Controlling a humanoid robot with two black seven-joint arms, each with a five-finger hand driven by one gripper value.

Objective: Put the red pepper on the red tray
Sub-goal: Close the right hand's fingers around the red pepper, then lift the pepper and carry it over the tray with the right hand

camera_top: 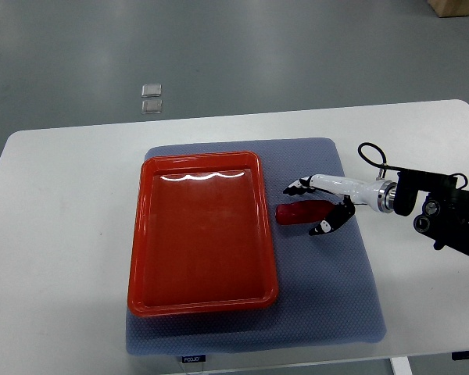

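A white table (70, 203) carries a blue-grey mat (340, 297), seemingly textured, lying flat on it.

The right arm (445, 215) runs off the right edge, its upper part unseen. The right hand (322, 205) covers the red pepper's (297, 212) right end (grip unclear). The table's (55, 234) near edge is in view.

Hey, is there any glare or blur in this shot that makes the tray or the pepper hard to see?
Top view: a wavy white glare streak sits on the tray near its far rim, small enough to hide nothing. Lighting is even and shadows are soft. The pepper is sharp, though the right hand covers part of it. No motion blur shows.
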